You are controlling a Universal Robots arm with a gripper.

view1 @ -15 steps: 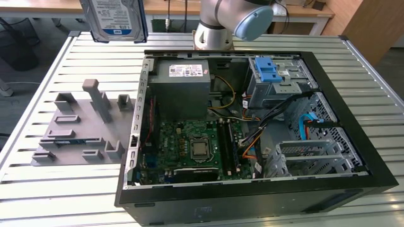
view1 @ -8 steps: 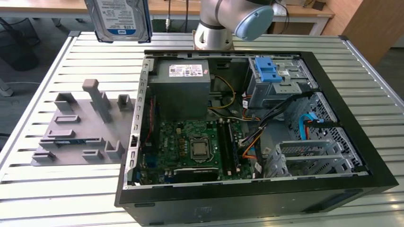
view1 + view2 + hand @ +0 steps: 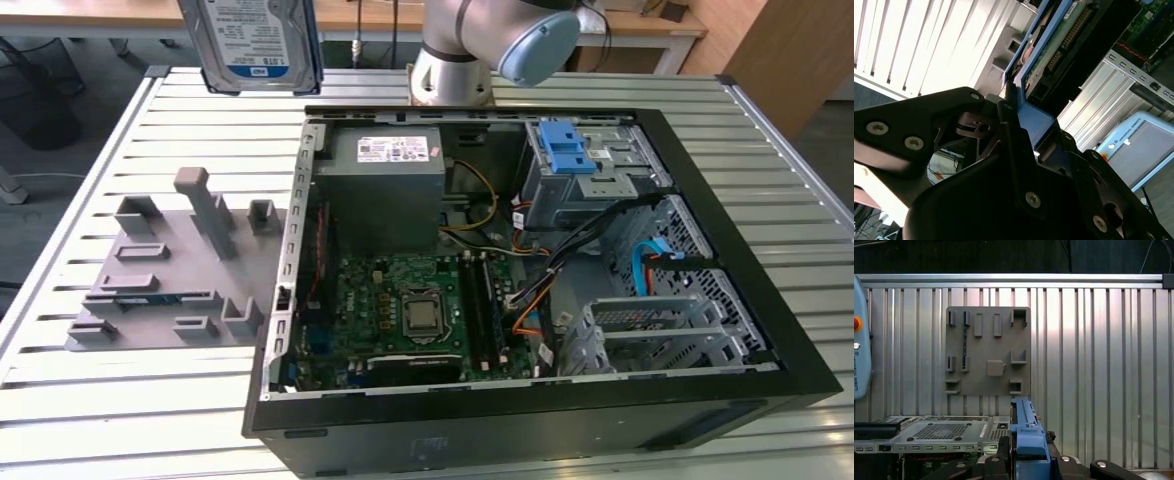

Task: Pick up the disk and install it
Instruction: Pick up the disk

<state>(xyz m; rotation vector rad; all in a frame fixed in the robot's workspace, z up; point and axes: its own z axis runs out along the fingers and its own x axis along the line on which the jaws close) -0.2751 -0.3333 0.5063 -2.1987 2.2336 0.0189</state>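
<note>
Disk [image 3: 260,40] clamped edge-on by its blue bracket in the gripper [image 3: 1013,105], held aloft.
In the exterior view it hangs upright above the table's [image 3: 147,420] far edge, left of the open computer case [image 3: 534,420]; the arm [image 3: 501,40] rises behind the case.

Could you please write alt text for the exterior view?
The disk hangs upright in the air near the slatted table's far edge, at the exterior view's left. An open computer case lies on the table, a grey fixture plate beside it.
</note>
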